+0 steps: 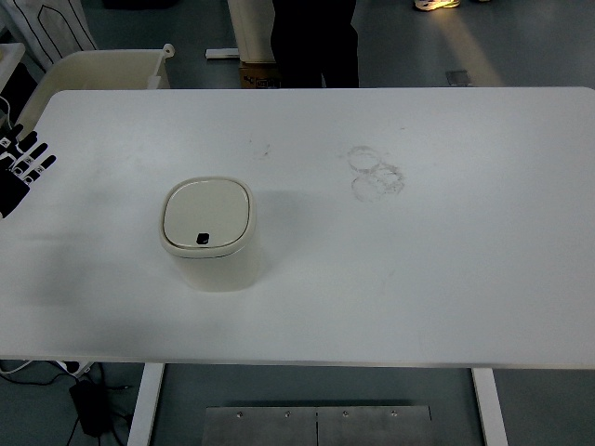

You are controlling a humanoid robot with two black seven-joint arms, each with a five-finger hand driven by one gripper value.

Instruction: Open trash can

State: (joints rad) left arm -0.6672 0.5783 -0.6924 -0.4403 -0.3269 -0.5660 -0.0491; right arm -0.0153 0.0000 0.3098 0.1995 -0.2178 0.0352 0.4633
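A small cream trash can [210,232] stands upright on the white table [418,279], left of the middle. Its flat lid [206,212] is down, with a small dark button near the lid's front edge. My left hand [26,160] shows at the far left edge, black and white, with its fingers spread flat over the table and nothing in them. It is well to the left of the can and not touching it. The right arm does not show.
A cream bin [102,70] stands on the floor behind the table's left corner. A person in dark trousers [311,42] stands behind the far edge. Faint ring marks [375,172] stain the tabletop right of centre.
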